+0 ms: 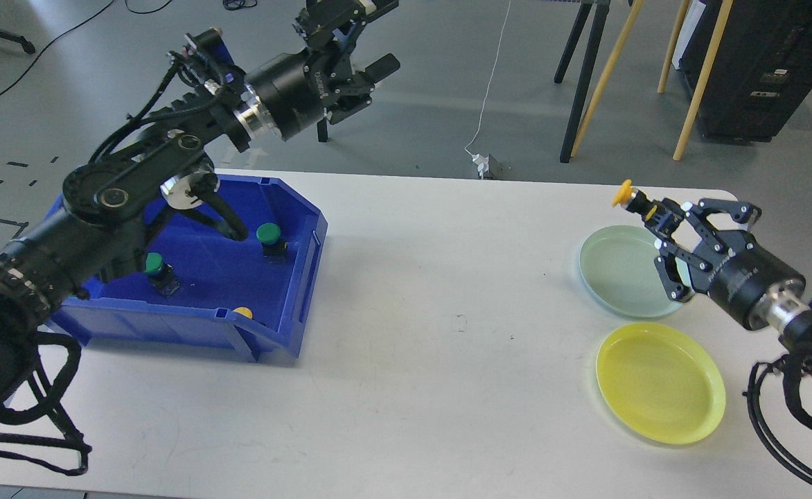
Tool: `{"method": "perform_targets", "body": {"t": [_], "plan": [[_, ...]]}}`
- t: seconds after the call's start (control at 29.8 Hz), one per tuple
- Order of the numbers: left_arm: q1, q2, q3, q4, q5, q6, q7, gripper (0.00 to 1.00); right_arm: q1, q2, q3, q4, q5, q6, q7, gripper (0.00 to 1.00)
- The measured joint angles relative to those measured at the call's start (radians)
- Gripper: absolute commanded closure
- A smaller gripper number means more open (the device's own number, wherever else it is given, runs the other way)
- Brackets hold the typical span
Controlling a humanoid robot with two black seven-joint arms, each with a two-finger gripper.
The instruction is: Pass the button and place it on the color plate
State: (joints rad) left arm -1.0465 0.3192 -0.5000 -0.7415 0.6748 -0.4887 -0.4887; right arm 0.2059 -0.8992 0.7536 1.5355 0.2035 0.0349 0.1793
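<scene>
My right gripper (650, 213) is shut on a yellow-capped button (624, 193) and holds it in the air above the far edge of the pale green plate (617, 277). The yellow plate (659, 382) lies just in front of that plate, near the table's right side. My left gripper (377, 36) is open and empty, raised high behind the blue bin (288, 312) at the top of the view.
The blue bin at the left holds two green buttons (268, 233) (154, 263) and a yellow one (243, 312) by its front wall. Stand legs and wooden poles stand on the floor behind the table. The white table's (447, 312) middle shows no objects.
</scene>
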Motion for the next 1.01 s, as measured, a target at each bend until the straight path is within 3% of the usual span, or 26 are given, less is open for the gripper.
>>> {"method": "perform_targets", "body": {"t": [0.1, 0.17, 0.3, 0.34, 0.4, 0.54, 0.67, 0.84, 1.01], "plan": [[0.000, 0.078, -0.003, -0.010, -0.017, 0.000, 0.000, 0.02, -0.178, -0.040, 0.000, 0.063, 0.105, -0.042, 0.001, 0.99], [-0.001, 0.124, 0.003, -0.023, -0.018, 0.000, 0.000, 0.02, -0.263, -0.042, 0.000, 0.072, 0.138, -0.047, 0.004, 0.90], [-0.014, 0.240, 0.014, -0.076, 0.052, 0.000, 0.000, 0.02, -0.337, -0.006, -0.001, 0.058, 0.157, -0.048, 0.003, 0.55], [-0.021, 0.284, 0.015, -0.100, 0.106, 0.000, 0.000, 0.02, -0.343, 0.002, -0.001, 0.055, 0.158, -0.048, 0.002, 0.42], [-0.043, 0.369, 0.016, -0.156, 0.264, 0.000, 0.000, 0.02, -0.348, 0.011, 0.003, 0.054, 0.162, -0.048, 0.002, 0.00], [-0.072, 0.486, 0.017, -0.268, 0.678, 0.000, 0.000, 0.01, -0.348, 0.015, 0.010, 0.057, 0.191, -0.014, 0.002, 0.00], [-0.072, 0.523, 0.048, -0.329, 1.093, 0.000, 0.000, 0.01, -0.350, 0.007, 0.017, 0.063, 0.218, 0.095, 0.006, 0.00], [-0.066, 0.532, 0.288, -0.335, 1.401, 0.000, 0.000, 0.02, -0.349, -0.010, 0.138, 0.060, 0.230, 0.274, 0.010, 0.00], [-0.062, 0.527, 0.470, -0.275, 1.456, 0.000, 0.000, 0.02, -0.229, -0.015, 0.381, 0.002, 0.209, 0.326, -0.016, 0.00]]}}
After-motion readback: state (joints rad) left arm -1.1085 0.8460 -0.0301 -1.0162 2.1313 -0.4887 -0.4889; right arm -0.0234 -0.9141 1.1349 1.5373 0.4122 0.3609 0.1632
